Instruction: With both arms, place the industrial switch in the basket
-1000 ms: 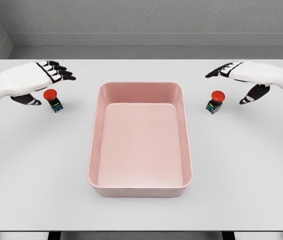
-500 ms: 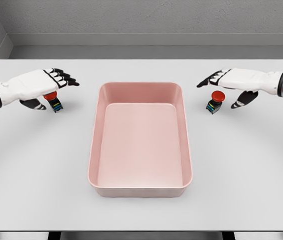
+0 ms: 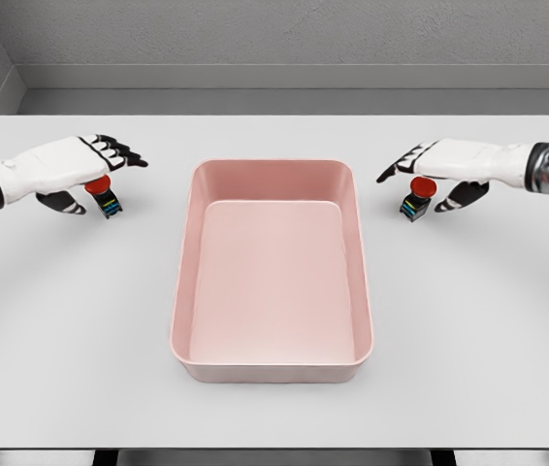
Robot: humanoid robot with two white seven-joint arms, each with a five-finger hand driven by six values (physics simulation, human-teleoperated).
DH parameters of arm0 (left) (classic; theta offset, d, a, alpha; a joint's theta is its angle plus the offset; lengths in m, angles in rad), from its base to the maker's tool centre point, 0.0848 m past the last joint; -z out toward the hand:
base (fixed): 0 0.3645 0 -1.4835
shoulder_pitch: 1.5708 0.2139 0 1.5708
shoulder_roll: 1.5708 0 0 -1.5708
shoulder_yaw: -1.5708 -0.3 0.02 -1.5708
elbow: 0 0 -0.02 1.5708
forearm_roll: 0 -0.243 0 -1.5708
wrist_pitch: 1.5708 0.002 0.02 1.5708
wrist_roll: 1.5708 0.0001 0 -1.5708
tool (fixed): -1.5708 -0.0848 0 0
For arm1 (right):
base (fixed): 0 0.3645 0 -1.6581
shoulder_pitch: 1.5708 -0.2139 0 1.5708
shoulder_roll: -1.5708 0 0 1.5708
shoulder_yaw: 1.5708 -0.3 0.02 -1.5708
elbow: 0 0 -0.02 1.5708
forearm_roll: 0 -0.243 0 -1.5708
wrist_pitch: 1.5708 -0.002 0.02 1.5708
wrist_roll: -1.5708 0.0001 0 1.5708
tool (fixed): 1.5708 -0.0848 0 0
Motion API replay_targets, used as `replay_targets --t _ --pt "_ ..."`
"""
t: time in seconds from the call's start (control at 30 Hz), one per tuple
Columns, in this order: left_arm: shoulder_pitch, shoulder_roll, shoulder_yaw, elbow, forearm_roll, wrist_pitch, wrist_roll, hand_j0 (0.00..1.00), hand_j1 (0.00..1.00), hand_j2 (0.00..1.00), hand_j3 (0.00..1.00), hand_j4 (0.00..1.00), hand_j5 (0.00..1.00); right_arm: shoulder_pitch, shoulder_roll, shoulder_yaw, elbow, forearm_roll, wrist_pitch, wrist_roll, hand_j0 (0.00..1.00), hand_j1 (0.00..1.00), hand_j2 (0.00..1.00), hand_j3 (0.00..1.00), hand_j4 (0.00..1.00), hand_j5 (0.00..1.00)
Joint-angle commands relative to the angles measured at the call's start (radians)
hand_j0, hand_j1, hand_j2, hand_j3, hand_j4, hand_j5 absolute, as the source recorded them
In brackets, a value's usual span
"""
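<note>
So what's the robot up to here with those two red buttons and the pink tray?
The robot has a hand over each of two red-capped industrial switches standing on the white table. The left hand is above the left switch, the right hand above the right switch. Both hands have their fingers spread and neither grips its switch yet. The pink basket sits between them, with nothing in it.
</note>
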Motion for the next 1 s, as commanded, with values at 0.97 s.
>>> replay_targets --t 0.97 --pt "-0.025 -0.039 0.001 0.079 -0.093 0.002 0.002 1.0 1.0 1.0 1.0 1.0 1.0 -0.017 0.063 0.001 0.116 0.067 0.002 -0.003 0.86 0.86 0.86 0.86 0.86 0.86"
